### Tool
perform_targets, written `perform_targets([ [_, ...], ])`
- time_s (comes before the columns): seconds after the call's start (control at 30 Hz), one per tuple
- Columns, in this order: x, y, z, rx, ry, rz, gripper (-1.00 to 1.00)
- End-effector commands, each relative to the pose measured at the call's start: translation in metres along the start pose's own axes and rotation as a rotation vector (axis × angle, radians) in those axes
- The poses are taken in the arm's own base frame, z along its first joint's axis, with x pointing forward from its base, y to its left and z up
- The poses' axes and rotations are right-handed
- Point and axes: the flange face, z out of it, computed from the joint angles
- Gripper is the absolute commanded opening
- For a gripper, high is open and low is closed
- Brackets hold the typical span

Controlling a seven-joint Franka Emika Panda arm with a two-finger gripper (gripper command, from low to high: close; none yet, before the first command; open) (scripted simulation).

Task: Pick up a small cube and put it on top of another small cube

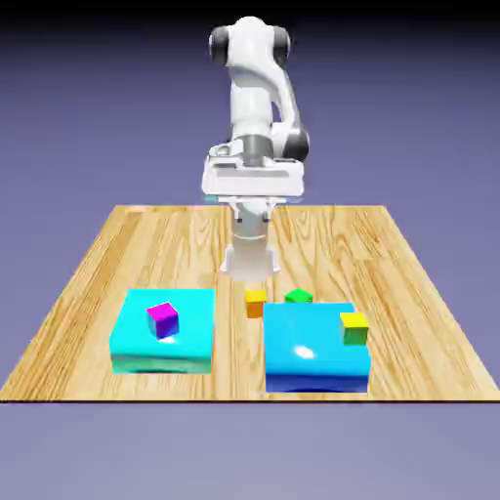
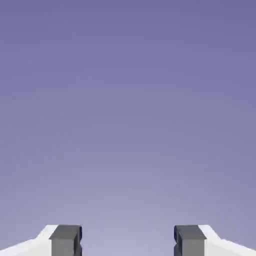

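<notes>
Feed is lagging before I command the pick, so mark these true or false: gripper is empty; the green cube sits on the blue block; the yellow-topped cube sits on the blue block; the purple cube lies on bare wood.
1. The gripper is empty: true, its fingers stand apart with only backdrop between.
2. The green cube sits on the blue block: false, it lies on the table behind it.
3. The yellow-topped cube sits on the blue block: true.
4. The purple cube lies on bare wood: false, it sits on the cyan block.
</notes>
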Motion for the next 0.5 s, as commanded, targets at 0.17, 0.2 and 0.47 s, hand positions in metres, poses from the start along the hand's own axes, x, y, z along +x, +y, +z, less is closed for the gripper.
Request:
perform_targets([
  [0.17, -0.173, 0.011, 0.081, -0.285, -0.475, -0.397, 0.00],
  [0.2, -0.202, 0.020, 0.087, -0.334, -0.551, -0.467, 0.00],
  [0.47, -0.293, 0.066, 0.109, -0.486, -0.769, -0.684, 0.00],
])
